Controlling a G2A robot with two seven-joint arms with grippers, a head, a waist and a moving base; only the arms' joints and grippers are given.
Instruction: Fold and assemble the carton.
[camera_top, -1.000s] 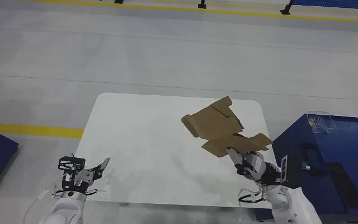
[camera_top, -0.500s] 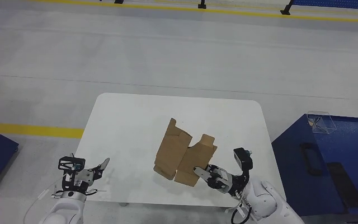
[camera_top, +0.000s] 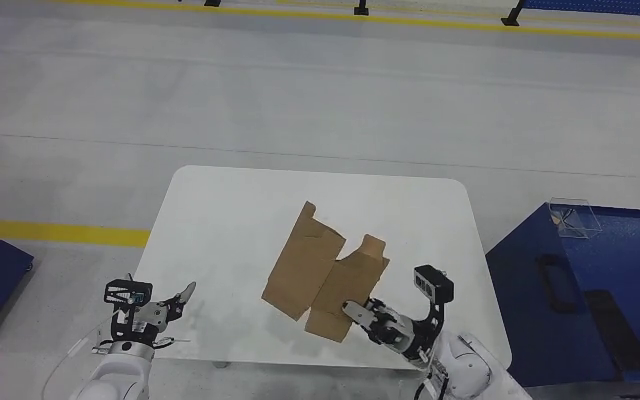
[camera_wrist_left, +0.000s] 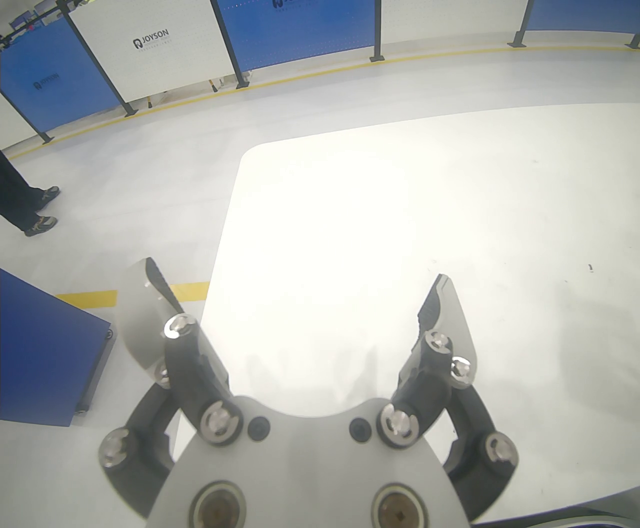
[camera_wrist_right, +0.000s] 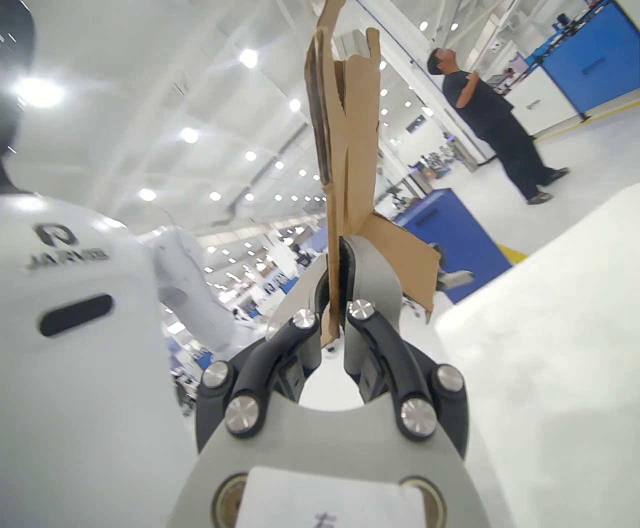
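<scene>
as its two fingers press together with no gap between them, the right gripper pinches one edge of the carton, gripping the cardboard from both sides. the carton is a flattened brown sheet, not yet opened into a box. it stands up out of the jaws edge-on in the right wrist view, and one flap bends out sideways just above the fingers. from the top view the carton hangs over the near half of the table, a little right of the table's middle, and the gripper holds it from the table's near edge. the left gripper has its jaws spread wide with nothing between them. it sits at the table's near left corner, well apart from the carton. a blue cabinet stands on the floor just beside the table's right edge.
</scene>
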